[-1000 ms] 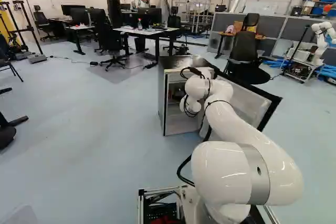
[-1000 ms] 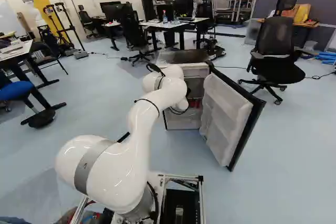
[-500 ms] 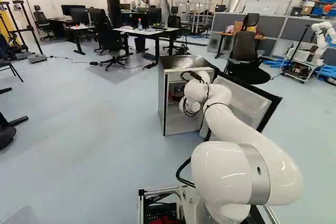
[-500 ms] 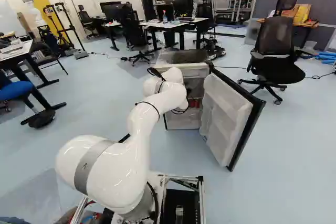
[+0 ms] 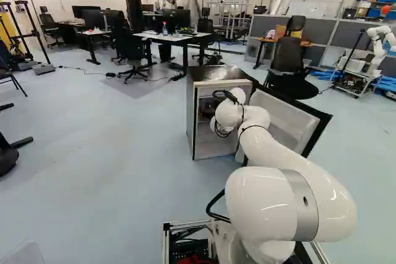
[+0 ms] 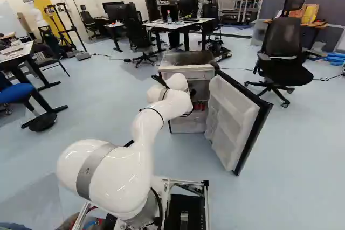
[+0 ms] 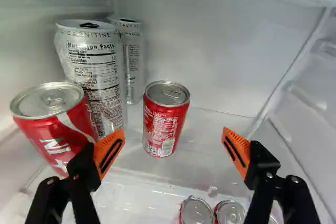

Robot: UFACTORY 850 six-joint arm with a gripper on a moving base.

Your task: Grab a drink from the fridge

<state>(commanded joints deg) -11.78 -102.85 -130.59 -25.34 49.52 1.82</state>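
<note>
Red soda can [image 7: 165, 121] could tip if the wide-spread gripper [image 7: 173, 151] reaches off-centre into the fridge [image 6: 188, 57], mid-frame in the right base view; depth seems uncertain.

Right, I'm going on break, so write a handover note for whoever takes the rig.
Claw: open, holding nothing, inside the fridge.
Drinks: one red can stands ahead, between the fingers' lines; another red can and two silver cans stand to one side.
Done: fridge door open, claw among the cans.
Left: grip one, take it out.
</note>
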